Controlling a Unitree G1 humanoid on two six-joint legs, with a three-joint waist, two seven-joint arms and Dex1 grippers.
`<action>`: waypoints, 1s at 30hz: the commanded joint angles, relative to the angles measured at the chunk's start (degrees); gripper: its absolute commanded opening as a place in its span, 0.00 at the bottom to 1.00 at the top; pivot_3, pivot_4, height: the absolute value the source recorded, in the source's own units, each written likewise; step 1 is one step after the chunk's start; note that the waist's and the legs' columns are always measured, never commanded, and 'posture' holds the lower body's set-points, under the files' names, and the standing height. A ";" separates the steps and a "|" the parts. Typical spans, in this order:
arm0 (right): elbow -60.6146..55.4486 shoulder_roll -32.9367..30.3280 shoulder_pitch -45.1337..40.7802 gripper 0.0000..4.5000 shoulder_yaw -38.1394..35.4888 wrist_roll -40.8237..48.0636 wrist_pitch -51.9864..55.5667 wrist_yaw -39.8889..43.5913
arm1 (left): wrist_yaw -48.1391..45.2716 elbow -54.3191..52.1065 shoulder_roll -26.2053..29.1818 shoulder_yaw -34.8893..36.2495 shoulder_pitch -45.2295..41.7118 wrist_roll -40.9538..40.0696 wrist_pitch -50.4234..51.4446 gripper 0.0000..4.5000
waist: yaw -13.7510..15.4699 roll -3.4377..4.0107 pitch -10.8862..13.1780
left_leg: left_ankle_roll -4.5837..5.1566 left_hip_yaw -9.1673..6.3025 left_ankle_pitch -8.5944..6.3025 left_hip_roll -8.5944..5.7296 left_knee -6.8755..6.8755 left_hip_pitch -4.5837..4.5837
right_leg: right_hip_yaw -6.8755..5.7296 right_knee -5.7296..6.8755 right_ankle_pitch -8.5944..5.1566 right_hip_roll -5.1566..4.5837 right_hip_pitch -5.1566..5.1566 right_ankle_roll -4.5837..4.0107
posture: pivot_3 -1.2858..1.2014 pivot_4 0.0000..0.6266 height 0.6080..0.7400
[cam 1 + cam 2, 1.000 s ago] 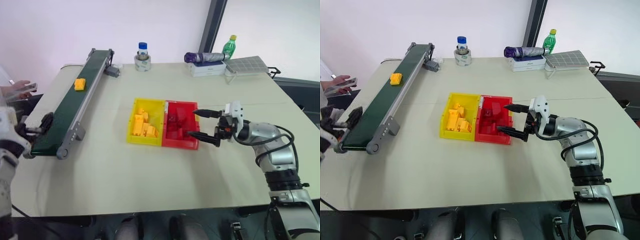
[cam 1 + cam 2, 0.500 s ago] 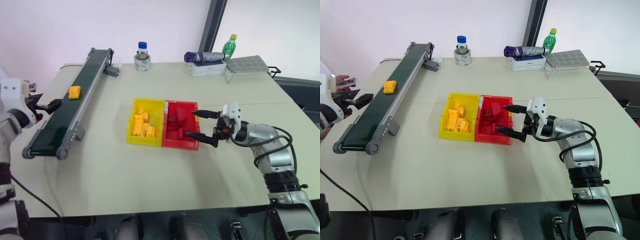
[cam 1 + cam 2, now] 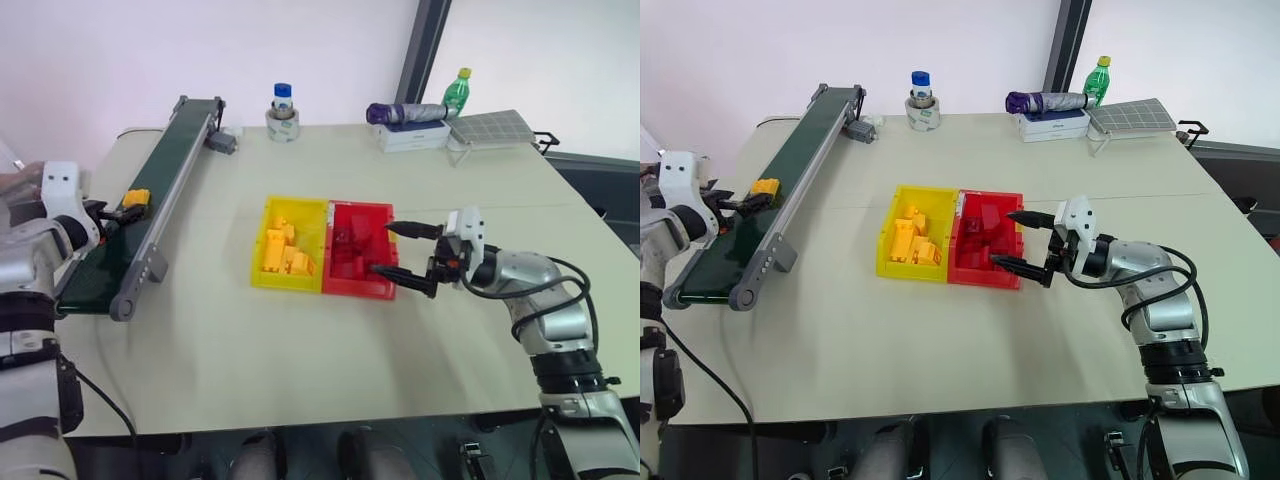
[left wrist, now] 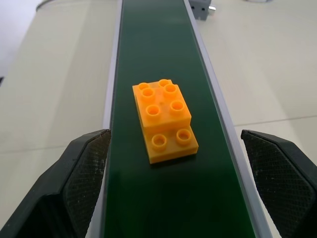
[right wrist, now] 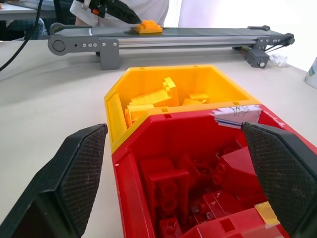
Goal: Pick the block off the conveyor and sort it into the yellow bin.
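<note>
While the block (image 4: 163, 119) lies on the conveyor (image 4: 163, 39), the left hand (image 3: 118, 212) gapes wide around it. Closing comes next. The right hand (image 3: 410, 260) hangs wide, empty.

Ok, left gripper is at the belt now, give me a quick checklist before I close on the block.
1. Left gripper open: ok, jaws stand wide apart.
2. Block between the fingers: not ok yet, it lies just ahead of the fingertips, untouched.
3. Block centred on the conveyor: ok, it sits mid-belt, slightly skewed, studs up.
4. Fingers clear of the belt frame: cannot tell, they straddle the belt close to its rails.
5. Yellow bin ready: ok, open-topped, partly filled with yellow bricks.
6. Right gripper out of the way: ok, open, at the red bin, apart from the yellow one.
</note>
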 commanded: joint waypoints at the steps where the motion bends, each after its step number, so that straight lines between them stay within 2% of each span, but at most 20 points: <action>1: -2.14 -0.76 -0.04 1.00 -1.45 0.95 0.04 -0.26 | 1.02 0.33 0.78 0.86 -1.05 1.28 -2.30 0.99 | 0.01 0.00 0.00 | 0.00 0.00 0.00 0.00 0.00 0.00 | 0.00 0.00 0.00 0.00 0.00 0.00 | 0.52 0.24 1.00; 4: -2.22 -0.78 -0.02 1.00 -1.48 0.99 0.13 -0.30 | 0.67 0.02 0.56 1.22 -0.32 1.21 -1.55 0.99 | 0.04 0.00 0.00 | 0.00 0.00 0.00 0.00 0.02 0.00 | 0.00 0.01 0.00 -0.01 0.00 0.00 | 0.52 0.24 1.00; 7: -1.79 -0.65 -0.39 1.00 -1.34 0.84 -0.02 -0.28 | 0.58 -0.81 0.26 1.61 0.68 0.86 -1.10 0.81 | 0.04 0.00 0.00 | 0.00 0.00 0.00 0.00 0.03 0.00 | 0.00 0.02 0.00 -0.01 0.00 0.01 | 0.52 0.24 1.00; 11: -1.12 -0.46 -0.88 1.00 -1.16 0.61 -0.33 -0.17 | 0.56 -2.86 0.37 2.31 2.93 0.11 1.69 0.36 | -0.04 0.00 0.00 | 0.00 0.00 0.00 0.00 0.03 0.00 | 0.00 0.03 0.00 -0.01 0.00 0.01 | 0.52 0.24 1.00; 12: -1.09 -0.46 -0.93 1.00 -1.18 0.62 -0.34 -0.16 | 0.58 -3.82 0.47 2.43 3.81 0.07 2.37 0.28 | 0.01 0.00 0.00 | 0.00 -0.02 0.00 0.01 0.04 0.00 | -0.01 0.04 0.00 0.00 0.00 0.01 | 0.52 0.24 1.00; 18: -0.89 -0.58 -0.98 1.00 -1.31 0.54 -0.49 -0.15 | 2.49 -12.57 -0.66 7.48 3.25 -3.32 0.49 0.29 | 0.18 -0.01 0.00 | -0.01 -0.05 0.01 0.02 0.11 -0.01 | -0.01 0.09 0.01 -0.02 0.01 0.00 | 0.52 0.24 1.00; 22: -0.75 -0.66 -0.88 1.00 -1.37 0.53 -0.59 -0.08 | 0.84 -21.78 -2.74 8.75 2.53 -8.10 2.88 0.29 | 0.21 -0.02 0.00 | -0.01 -0.05 0.01 -0.03 0.16 -0.08 | -0.02 0.08 0.01 -0.09 0.01 0.01 | 0.52 0.24 1.00; 27: -0.23 -0.73 -1.52 1.00 -1.36 0.41 -0.72 -0.05 | -3.96 -36.56 -6.51 2.78 5.40 -12.44 6.36 0.29 | 0.14 -0.02 0.00 | 0.00 -0.05 0.01 -0.04 0.15 -0.07 | -0.01 0.08 0.02 -0.05 0.02 0.03 | 0.52 0.24 1.00; 30: -0.03 -0.80 -1.70 1.00 -1.35 0.29 -0.89 -0.07 | -5.45 -45.79 -10.63 -3.82 7.60 -15.12 10.59 0.29 | 0.10 -0.02 0.00 | -0.01 -0.06 0.01 -0.03 0.15 -0.06 | 0.00 0.10 0.02 -0.03 0.02 0.04 | 0.52 0.24 1.00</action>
